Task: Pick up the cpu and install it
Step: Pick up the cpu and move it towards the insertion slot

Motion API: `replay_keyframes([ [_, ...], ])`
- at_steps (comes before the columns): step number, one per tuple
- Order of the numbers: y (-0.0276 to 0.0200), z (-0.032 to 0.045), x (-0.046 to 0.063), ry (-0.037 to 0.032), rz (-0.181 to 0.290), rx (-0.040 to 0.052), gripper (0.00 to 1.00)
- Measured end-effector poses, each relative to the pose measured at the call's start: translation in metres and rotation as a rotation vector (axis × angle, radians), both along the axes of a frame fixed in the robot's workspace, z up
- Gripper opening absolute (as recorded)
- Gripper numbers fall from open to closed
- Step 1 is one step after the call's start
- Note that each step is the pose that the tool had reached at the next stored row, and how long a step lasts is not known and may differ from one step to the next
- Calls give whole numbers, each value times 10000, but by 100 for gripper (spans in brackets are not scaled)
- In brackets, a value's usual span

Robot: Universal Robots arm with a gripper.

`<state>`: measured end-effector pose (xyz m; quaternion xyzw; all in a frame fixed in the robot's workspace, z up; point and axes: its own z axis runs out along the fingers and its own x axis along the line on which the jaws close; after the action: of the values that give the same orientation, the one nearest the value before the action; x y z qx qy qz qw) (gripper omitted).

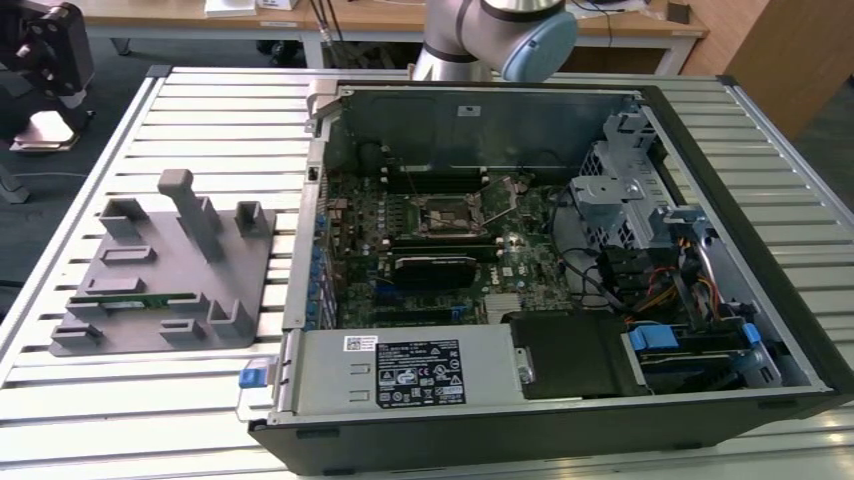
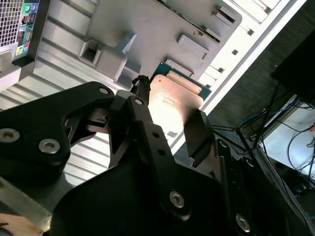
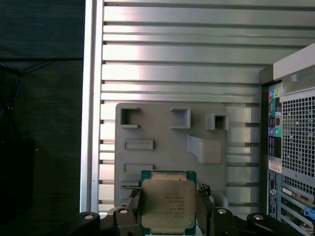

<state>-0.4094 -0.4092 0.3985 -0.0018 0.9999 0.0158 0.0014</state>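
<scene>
The cpu [image 3: 168, 204] is a flat square chip with a dull silver top and a green rim. It is held between the two black fingers of my gripper [image 3: 169, 212], which is shut on it. In the second wrist view the cpu [image 2: 173, 98] sits clamped in the gripper [image 2: 170, 115], lifted clear above the grey holder tray [image 2: 147, 29]. In the first wrist view the same tray [image 3: 167, 132] lies well below the chip. In the exterior view the open computer case [image 1: 747, 250] holds the motherboard, with the square cpu socket [image 1: 445, 212] near its middle.
The grey tray [image 1: 174, 270] lies on the slatted metal table [image 1: 200, 110] at the exterior view's left, with a green memory stick [image 1: 140, 300] on it. The arm [image 1: 494, 40] rises behind the case. A power supply [image 1: 400, 370] and cables [image 1: 667, 290] crowd the case's near side.
</scene>
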Motion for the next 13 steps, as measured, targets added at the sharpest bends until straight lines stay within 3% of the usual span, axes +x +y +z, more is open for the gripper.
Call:
replay_keyframes([
  [6, 0, -1, 117, 0, 0, 1, 53],
  [13, 0, -2, 353, 1, 0, 2, 53],
])
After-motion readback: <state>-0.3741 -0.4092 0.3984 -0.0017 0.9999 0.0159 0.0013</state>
